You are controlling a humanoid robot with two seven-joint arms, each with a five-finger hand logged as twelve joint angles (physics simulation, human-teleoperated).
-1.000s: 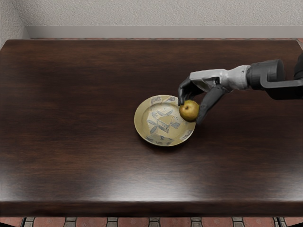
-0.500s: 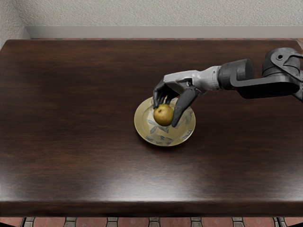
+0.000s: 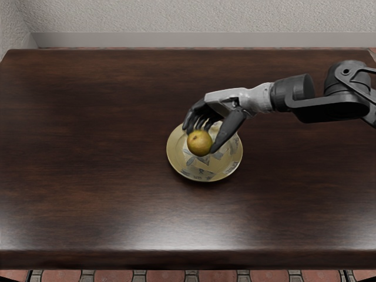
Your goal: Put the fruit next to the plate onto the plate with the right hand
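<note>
The fingers (image 3: 196, 121) of the right hand (image 3: 214, 113) and its thumb still hold the fruit (image 3: 200, 143), the grip only starting to loosen. The fruit is held above the plate (image 3: 173, 156), near the centre of the worktop (image 3: 88, 176). The placing is not yet done; letting the fruit go onto the plate and then drawing the hand away are left.

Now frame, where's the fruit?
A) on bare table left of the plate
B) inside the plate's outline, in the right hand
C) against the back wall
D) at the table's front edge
B: the fruit shows within the rim of the plate, in the right hand.
</note>
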